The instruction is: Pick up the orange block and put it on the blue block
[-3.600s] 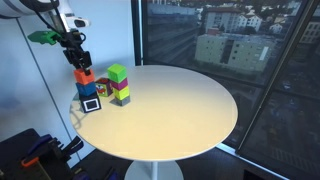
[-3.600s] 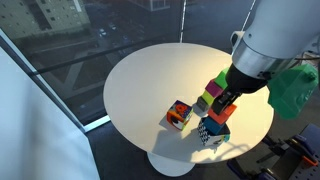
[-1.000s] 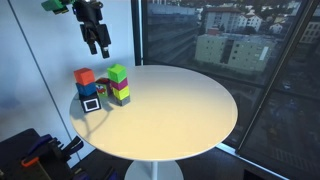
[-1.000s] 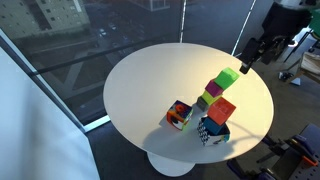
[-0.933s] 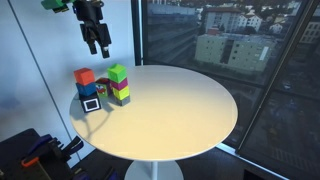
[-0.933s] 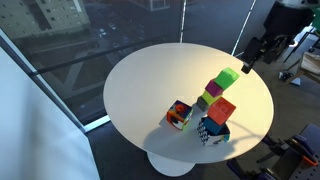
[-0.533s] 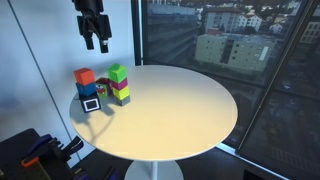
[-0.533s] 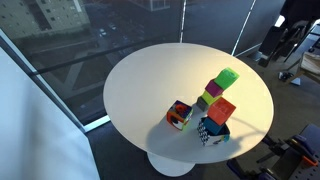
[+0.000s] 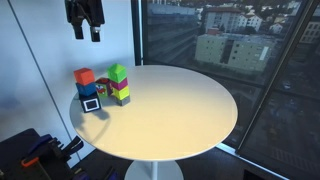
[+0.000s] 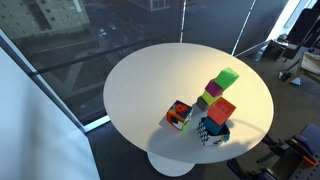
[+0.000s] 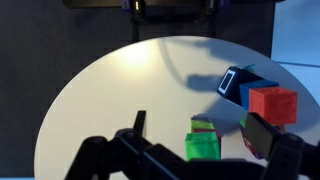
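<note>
The orange block (image 9: pixel 84 76) sits on top of the blue block (image 9: pixel 86 91), near the edge of the round white worktop (image 9: pixel 170 110). So the job looks done. The claw (image 9: pixel 87 32) hangs high above the stack, wide open and holding nothing. Any next move should just keep away from the stack. A green block (image 9: pixel 118 72) stands on a pink block (image 9: pixel 121 96) just beside it. Big dark windows (image 9: pixel 230 40) show buildings outside.

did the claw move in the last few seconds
Yes. In an exterior view the claw has risen: it was down at the orange block and now hangs open high above it, near the frame's top.
</note>
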You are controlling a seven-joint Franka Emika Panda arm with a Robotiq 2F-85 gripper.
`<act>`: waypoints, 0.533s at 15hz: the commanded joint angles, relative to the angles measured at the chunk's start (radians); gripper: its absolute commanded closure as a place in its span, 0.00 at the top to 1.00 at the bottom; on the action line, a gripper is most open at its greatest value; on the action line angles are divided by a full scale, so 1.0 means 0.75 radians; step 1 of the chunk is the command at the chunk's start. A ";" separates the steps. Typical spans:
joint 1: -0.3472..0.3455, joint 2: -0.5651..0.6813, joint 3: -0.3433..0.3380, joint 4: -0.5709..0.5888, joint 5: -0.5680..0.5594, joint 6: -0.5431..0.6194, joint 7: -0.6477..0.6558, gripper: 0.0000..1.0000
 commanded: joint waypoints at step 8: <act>-0.008 -0.122 -0.010 0.003 0.005 -0.013 -0.004 1.00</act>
